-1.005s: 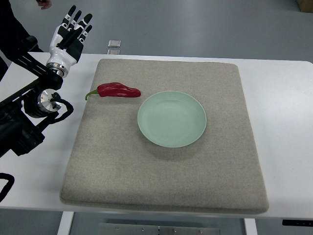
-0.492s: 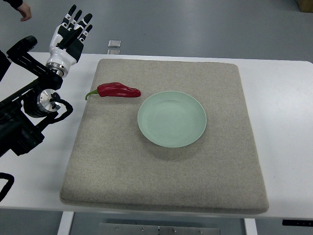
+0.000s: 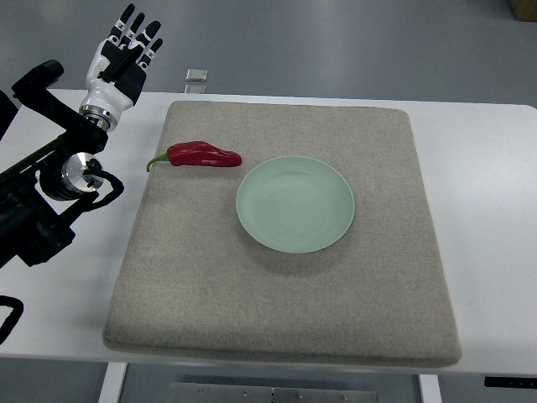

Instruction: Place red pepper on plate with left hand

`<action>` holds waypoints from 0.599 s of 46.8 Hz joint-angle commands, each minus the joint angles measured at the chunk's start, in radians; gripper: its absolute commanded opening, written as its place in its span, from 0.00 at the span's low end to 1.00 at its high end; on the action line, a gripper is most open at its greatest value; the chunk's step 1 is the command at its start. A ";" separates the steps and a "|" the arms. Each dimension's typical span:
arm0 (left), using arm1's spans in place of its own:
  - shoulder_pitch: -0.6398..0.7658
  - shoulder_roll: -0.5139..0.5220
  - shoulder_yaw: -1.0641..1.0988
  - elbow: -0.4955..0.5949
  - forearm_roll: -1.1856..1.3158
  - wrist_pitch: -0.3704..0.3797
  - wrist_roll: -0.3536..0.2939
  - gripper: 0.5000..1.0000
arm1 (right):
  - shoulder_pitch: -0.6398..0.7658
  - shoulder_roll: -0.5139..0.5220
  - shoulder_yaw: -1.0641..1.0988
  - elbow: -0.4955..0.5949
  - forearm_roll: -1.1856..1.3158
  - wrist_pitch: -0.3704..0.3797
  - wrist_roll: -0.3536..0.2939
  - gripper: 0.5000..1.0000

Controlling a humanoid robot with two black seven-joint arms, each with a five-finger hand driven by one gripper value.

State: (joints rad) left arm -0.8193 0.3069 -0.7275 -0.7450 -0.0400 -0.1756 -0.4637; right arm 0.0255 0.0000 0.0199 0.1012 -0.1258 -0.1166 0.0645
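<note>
Left hand [image 3: 117, 57] is showing a white palm shell with black jointed fingers [image 3: 127, 18], white segments along them. A silver metal wrist ring is joining it to a black forearm; at 7 o'clock, a round silver joint cap and looping black cables.

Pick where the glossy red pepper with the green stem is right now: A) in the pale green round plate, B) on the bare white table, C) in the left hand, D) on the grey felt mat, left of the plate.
D: the red pepper lies on the grey mat just left of the empty green plate; the left hand is open, up and away from it.
</note>
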 commanded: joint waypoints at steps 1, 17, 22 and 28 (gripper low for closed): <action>0.000 0.000 0.005 -0.011 -0.001 -0.034 0.000 1.00 | 0.001 0.000 0.000 0.000 0.000 0.000 0.000 0.86; -0.001 0.001 0.017 0.001 0.003 -0.031 0.000 1.00 | 0.001 0.000 0.000 0.000 0.000 0.000 0.000 0.86; -0.001 0.001 0.017 0.012 0.005 -0.025 0.002 1.00 | -0.001 0.000 0.000 0.000 0.000 0.000 0.000 0.86; -0.003 0.000 0.025 0.019 0.003 -0.008 0.003 1.00 | 0.001 0.000 0.000 0.000 0.000 0.000 0.000 0.86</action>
State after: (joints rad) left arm -0.8211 0.3075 -0.7090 -0.7266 -0.0353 -0.1969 -0.4603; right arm 0.0256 0.0000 0.0199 0.1012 -0.1258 -0.1166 0.0645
